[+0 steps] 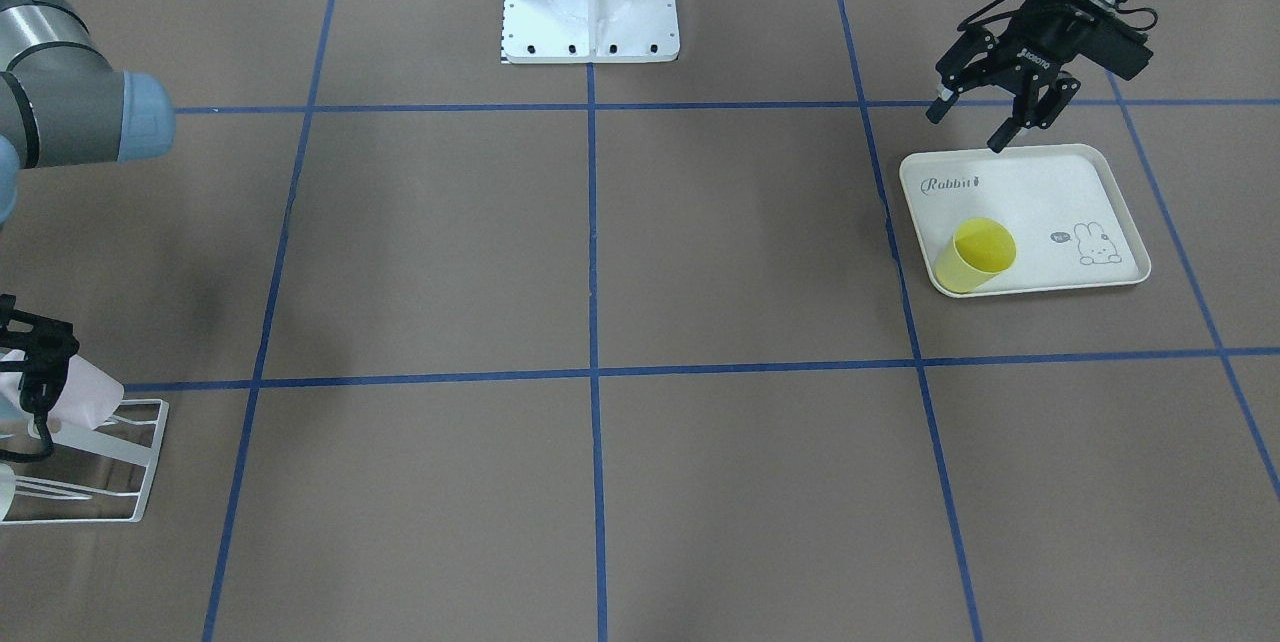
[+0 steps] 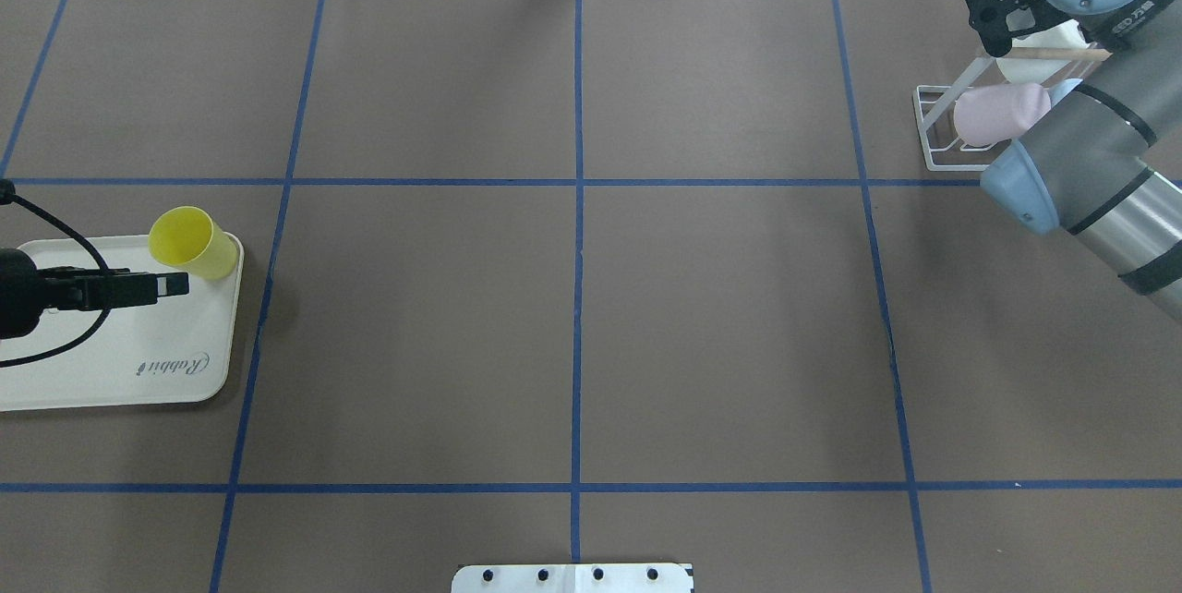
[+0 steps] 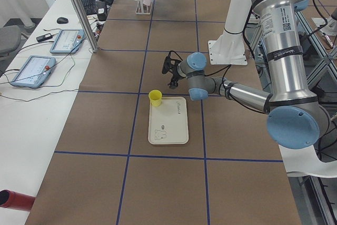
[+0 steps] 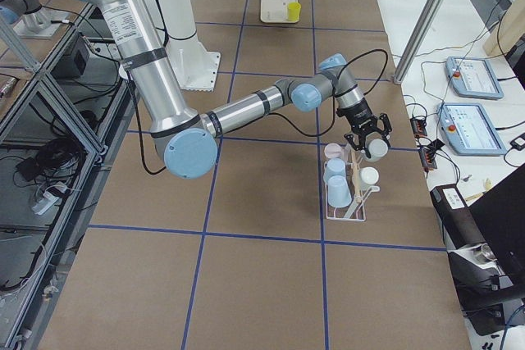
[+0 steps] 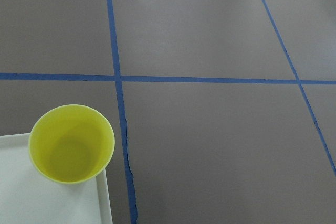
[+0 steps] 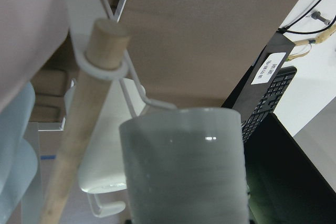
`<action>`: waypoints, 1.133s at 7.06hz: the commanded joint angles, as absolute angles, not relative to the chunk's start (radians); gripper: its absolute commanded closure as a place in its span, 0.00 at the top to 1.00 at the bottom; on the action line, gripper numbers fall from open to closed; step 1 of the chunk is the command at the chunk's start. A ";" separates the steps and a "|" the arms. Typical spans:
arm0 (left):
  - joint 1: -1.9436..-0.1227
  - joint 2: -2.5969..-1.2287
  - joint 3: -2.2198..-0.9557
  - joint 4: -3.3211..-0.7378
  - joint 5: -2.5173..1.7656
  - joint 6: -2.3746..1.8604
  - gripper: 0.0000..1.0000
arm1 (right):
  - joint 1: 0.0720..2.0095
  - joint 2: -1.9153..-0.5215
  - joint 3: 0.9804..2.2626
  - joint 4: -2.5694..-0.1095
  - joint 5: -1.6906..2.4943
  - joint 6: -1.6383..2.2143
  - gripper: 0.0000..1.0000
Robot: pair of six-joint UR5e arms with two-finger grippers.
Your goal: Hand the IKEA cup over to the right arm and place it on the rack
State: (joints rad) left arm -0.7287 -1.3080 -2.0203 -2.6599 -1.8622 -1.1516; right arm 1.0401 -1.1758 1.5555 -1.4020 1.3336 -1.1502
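- where's the cup point(image 1: 975, 255)?
- upright on the tray point(image 1: 1060, 192) corner, just beyond the left gripper point(image 1: 968, 125), whose jaws are apart so it can close on the wall.
- and the right gripper point(image 2: 993, 13)?
- at the rack point(image 2: 924, 131), with a pale cup point(image 6: 184, 166) right before it. can't tell its grip.

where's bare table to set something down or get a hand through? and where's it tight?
Free: the whole middle of the table, between the tray and the rack, and the tray's half by the Rabbit lettering. Tight: the tray corner with the yellow cup, left gripper hovering open nearby; the rack, hung with several cups, right gripper at it.
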 commanded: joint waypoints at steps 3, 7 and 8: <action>-0.729 -1.312 -2.020 -2.660 -1.864 -1.152 1.00 | 0.999 -1.178 1.543 -1.402 1.309 -1.146 0.48; -0.729 -1.312 -2.019 -2.660 -1.865 -1.152 1.00 | 0.986 -1.181 1.537 -1.402 1.278 -1.149 0.94; -0.729 -1.312 -2.019 -2.660 -1.865 -1.152 1.00 | 0.986 -1.180 1.539 -1.401 1.278 -1.149 0.94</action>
State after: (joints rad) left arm -0.7287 -1.3115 -2.0190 -2.6599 -1.8653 -1.1520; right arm 0.9872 -1.1810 1.5370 -1.4017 1.2784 -1.1488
